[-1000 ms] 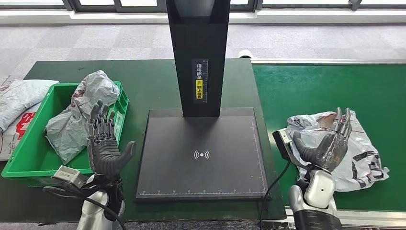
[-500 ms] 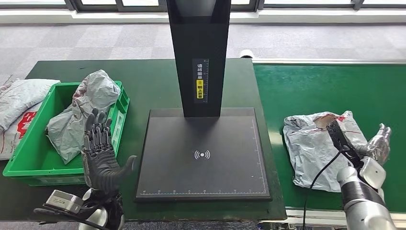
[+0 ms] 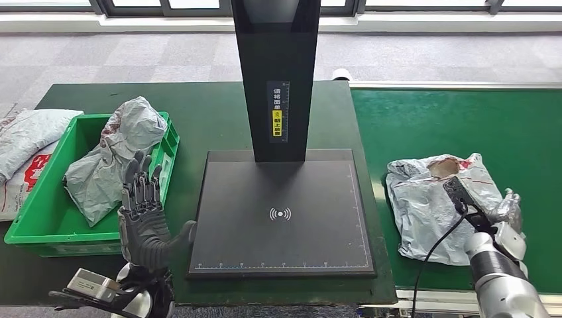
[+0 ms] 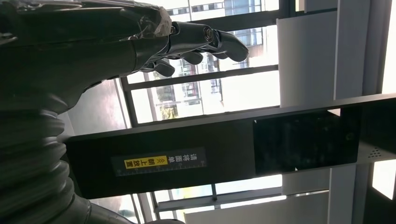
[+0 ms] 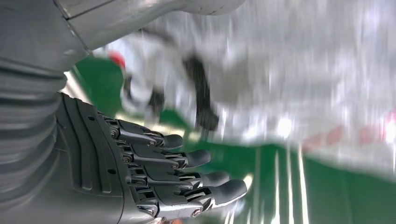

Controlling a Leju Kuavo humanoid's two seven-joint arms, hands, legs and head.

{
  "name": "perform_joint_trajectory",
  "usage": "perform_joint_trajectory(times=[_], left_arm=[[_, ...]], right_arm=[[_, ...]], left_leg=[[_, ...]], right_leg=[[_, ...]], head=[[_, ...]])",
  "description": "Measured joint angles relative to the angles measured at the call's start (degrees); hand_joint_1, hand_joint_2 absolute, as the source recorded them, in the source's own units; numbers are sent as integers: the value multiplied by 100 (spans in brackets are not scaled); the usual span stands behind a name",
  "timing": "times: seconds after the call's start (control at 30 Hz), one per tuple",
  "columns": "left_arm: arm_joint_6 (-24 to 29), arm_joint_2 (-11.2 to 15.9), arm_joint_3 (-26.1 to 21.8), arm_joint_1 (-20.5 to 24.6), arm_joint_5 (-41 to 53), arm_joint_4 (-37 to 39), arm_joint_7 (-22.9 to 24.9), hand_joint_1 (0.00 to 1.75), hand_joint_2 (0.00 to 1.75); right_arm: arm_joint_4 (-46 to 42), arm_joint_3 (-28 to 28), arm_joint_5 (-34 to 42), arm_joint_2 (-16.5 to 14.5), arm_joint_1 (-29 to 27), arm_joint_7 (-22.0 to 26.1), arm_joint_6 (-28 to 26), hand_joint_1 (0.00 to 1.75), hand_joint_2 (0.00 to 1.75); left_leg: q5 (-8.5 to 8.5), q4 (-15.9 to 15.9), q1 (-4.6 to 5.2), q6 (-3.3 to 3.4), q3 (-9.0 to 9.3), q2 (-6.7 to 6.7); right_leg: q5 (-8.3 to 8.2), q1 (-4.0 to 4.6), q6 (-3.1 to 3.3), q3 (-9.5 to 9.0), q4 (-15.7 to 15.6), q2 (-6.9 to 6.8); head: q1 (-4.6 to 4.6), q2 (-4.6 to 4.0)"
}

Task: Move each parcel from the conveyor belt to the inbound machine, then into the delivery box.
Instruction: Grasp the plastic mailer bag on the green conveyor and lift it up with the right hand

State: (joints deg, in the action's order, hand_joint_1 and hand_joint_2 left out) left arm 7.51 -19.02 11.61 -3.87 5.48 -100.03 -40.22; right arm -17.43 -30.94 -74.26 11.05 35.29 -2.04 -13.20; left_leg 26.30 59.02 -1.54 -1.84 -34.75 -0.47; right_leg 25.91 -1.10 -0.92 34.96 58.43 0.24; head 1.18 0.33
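You see a grey plastic parcel [image 3: 441, 205] lying on the green conveyor belt [image 3: 457, 122], at about 3 o'clock from the black scan plate [image 3: 281, 212]. It is crumpled and lies flat on the belt. The right hand [image 3: 510, 212] is at the parcel's edge, at about 4 o'clock from it. In the head view most of that hand hides behind the wrist, so you cannot tell there if it touches the bag. In the right wrist view the right hand's fingers [image 5: 187, 158] are stretched out side by side with small gaps, and nothing is in them. The parcel looks blurry just past them.

The left hand [image 3: 142, 215] is held up with its palm open, at about 9 o'clock from the scan plate. Its fingers [image 3: 139, 179] point up and are a little apart, and the thumb sticks out to the side. It holds nothing.

The green box [image 3: 40, 222] sits at 9 o'clock from the plate. A grey bag [image 3: 112, 159] lies inside it. The black post [image 3: 275, 73] stands at the plate's 12 o'clock.
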Motion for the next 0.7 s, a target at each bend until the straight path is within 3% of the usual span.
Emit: perform_joint_trajectory(times=[0.1, 0.33, 0.7], left_arm=[[4, 33, 62, 29, 13, 3, 0, 0, 175], [121, 76, 77, 93, 52, 3, 0, 0, 175], [152, 110, 77, 97, 80, 3, 0, 0, 175]], right_arm=[[57, -138, 137, -15, -53, 261, 723, 0, 175], [97, -200, 29, -69, -12, 406, 1214, 0, 175], [106, -199, -101, -157, 38, 375, 1373, 0, 175]], left_leg=[[0, -1, 0, 0, -3, -2], [0, -1, -1, 0, -3, -1], [0, -1, 0, 0, -3, -1]], right_leg=[[0, 0, 0, 1, 0, -1], [0, 1, 0, 0, 1, -1], [0, 0, 0, 0, 0, -1]], head=[[0, 0], [0, 0], [0, 0]])
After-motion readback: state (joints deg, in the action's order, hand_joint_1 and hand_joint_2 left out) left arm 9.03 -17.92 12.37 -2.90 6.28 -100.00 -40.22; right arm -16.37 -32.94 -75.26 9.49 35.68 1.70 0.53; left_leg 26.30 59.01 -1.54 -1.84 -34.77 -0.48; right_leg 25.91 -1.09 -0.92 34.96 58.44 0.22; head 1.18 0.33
